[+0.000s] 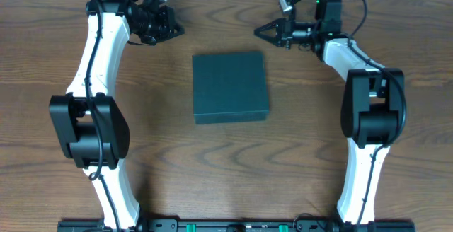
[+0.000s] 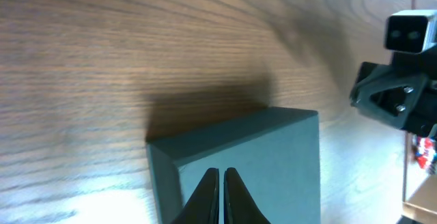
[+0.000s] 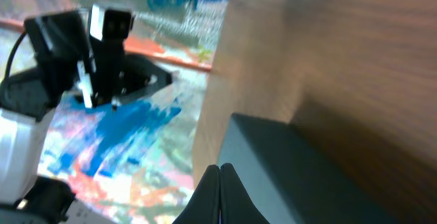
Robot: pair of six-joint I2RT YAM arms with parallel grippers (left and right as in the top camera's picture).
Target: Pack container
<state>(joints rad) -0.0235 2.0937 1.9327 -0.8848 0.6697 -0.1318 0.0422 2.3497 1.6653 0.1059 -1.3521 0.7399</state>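
The container (image 1: 230,87), a matte dark teal, roughly square box with its lid down flat, sits mid-table on the streaky brown wood-grain table (image 1: 304,154). The left gripper (image 1: 178,29) and right gripper (image 1: 258,31) have their slim pointed fingers pressed together, empty.

No text, label, brand, number or sign can be read in any view.
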